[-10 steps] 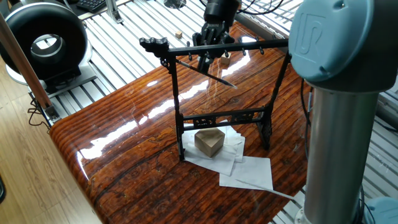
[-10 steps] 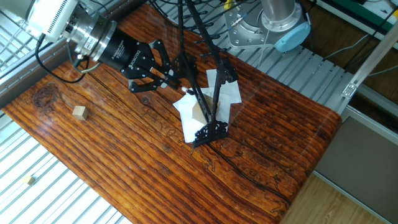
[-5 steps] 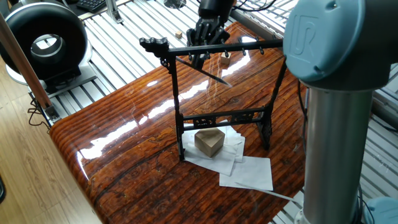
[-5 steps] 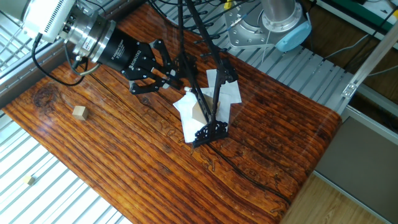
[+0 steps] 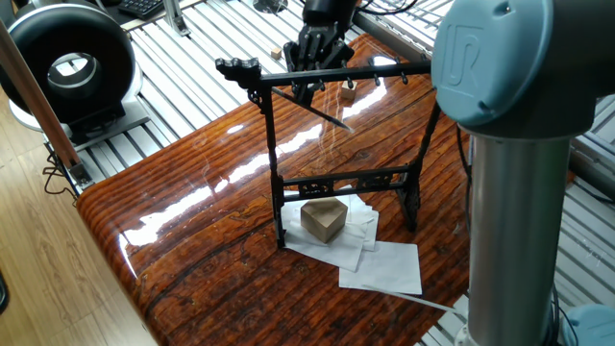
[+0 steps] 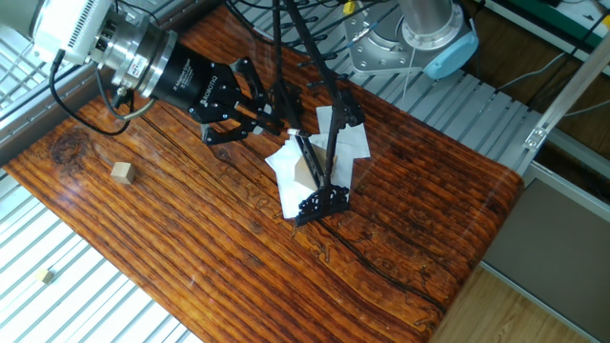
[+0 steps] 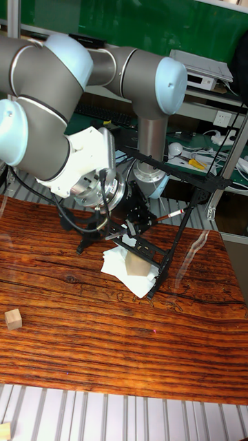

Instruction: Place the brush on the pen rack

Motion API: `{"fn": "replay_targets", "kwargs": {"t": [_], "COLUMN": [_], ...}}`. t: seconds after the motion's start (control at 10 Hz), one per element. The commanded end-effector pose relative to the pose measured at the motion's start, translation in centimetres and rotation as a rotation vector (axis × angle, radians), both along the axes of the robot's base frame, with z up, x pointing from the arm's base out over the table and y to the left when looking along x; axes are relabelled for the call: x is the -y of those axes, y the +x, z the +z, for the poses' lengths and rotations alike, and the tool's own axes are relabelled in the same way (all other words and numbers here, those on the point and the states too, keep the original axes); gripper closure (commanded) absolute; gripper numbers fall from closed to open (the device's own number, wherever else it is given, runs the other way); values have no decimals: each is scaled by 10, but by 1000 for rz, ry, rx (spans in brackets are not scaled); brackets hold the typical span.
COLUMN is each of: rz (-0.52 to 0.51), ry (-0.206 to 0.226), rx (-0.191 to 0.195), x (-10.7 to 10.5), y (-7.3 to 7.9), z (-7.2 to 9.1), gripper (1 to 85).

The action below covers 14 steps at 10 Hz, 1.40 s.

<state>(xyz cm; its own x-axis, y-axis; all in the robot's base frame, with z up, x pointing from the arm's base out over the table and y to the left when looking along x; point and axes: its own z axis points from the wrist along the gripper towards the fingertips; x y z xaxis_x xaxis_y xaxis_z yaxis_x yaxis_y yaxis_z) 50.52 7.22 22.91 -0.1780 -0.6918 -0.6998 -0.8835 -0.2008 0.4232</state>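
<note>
The thin dark grey writing brush (image 5: 332, 117) is up in the air just behind the top crossbar of the tall black pen rack (image 5: 272, 144), not yet on any peg. My claw (image 5: 307, 91) appears pinched on it partway along the shaft. The fingers are dark against a dark frame, so I judge the grip mostly from the brush staying slanted in mid-air with nothing else under it.

Over the last second I have carried it a little to the left along the crossbar, as one fixed view shows it. The brush's low end, which reached further right, has drawn in with me. The rack has not moved. I take this as lining up with a peg rather than hanging. The placing itself is still to do.

In one fixed view the brush's long axis runs from upper left, close under the crossbar, down to lower right. It lies roughly along the bar but dips, neither upright nor level. I cannot tell which end carries the bristles.

Below, a small tan wooden block (image 5: 324, 219) sits on white paper sheets (image 5: 384, 264) between the rack's feet, on the glossy reddish-brown wooden worktop (image 5: 192, 192).
</note>
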Motion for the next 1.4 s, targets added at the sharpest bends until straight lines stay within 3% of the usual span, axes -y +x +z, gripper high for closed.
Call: {"fn": "replay_targets", "kwargs": {"t": [0.0,0.2,0.7,0.9,1.0,1.3], "rz": [80,118,147,168,181,187], "ry": [29,78,187,208,216,217], "rx": [77,106,93,85,100,98], "x": [3,0,-10,-10,-9,-6], "y": [-1,-3,-12,-17,-17,-18], "z": [-1,5,26,31,30,28], "gripper": [847,847,847,847,847,847]}}
